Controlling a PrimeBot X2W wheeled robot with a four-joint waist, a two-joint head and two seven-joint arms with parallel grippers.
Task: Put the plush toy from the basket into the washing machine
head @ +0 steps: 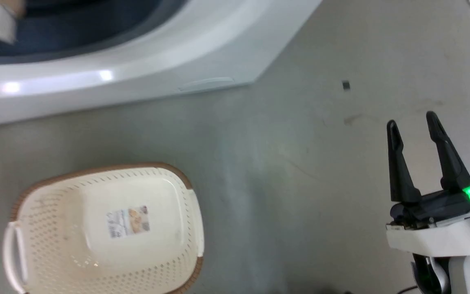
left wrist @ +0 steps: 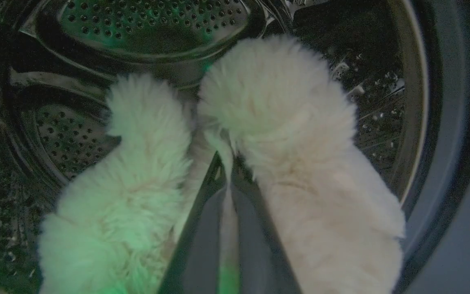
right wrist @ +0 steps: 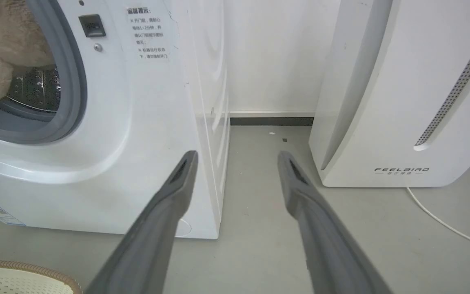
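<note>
The plush toy, fluffy and cream-coloured, hangs inside the steel drum of the washing machine. My left gripper is shut on a fold of its fur between two stubby limbs. In the right wrist view the plush toy shows through the grey door seal. The basket sits on the floor before the washing machine, with only the label on its base inside. My right gripper stands open over the floor at the lower right, also seen as my right gripper with nothing between its fingers.
A white FEELBAIRD-marked appliance stands right of the washer, with a white cable trailing on the grey floor. A gap of bare floor lies between the two machines. A small dark speck lies on the floor.
</note>
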